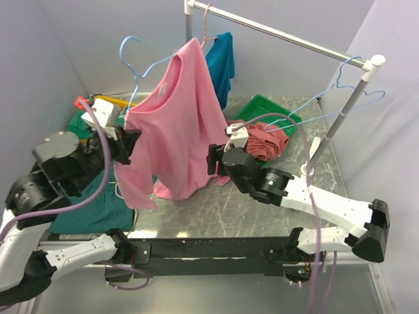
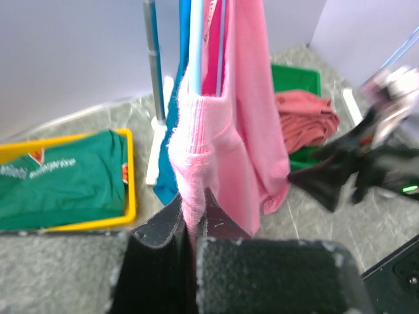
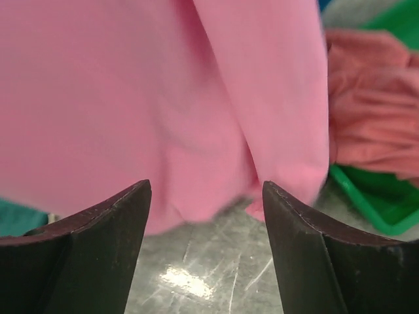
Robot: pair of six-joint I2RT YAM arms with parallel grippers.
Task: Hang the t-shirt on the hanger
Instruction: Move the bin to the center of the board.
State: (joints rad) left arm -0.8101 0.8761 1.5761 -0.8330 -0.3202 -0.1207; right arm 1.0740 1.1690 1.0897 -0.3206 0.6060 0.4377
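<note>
The bright pink t-shirt [image 1: 177, 124] hangs draped over a light-blue wire hanger [image 1: 141, 69], whose hook sticks up at the upper left. My left gripper [image 1: 127, 139] is shut on the shirt's left shoulder edge and holds it up above the table. In the left wrist view its jaws [image 2: 195, 222] pinch a ribbed pink fold [image 2: 200, 144], and the blue wire [image 2: 195, 46] runs down into that fold. My right gripper [image 1: 213, 160] is open and empty beside the shirt's lower right hem. In the right wrist view the shirt [image 3: 163, 98] hangs just beyond the gripper [image 3: 206, 190].
A clothes rail [image 1: 281, 33] crosses the back, carrying a teal-blue shirt [image 1: 222, 59] and a spare light-blue hanger [image 1: 340, 91]. A green bin [image 1: 262, 108] holds a rose-red garment [image 1: 268, 140]. A yellow tray [image 2: 131, 190] with a green shirt [image 2: 59, 183] lies at the left.
</note>
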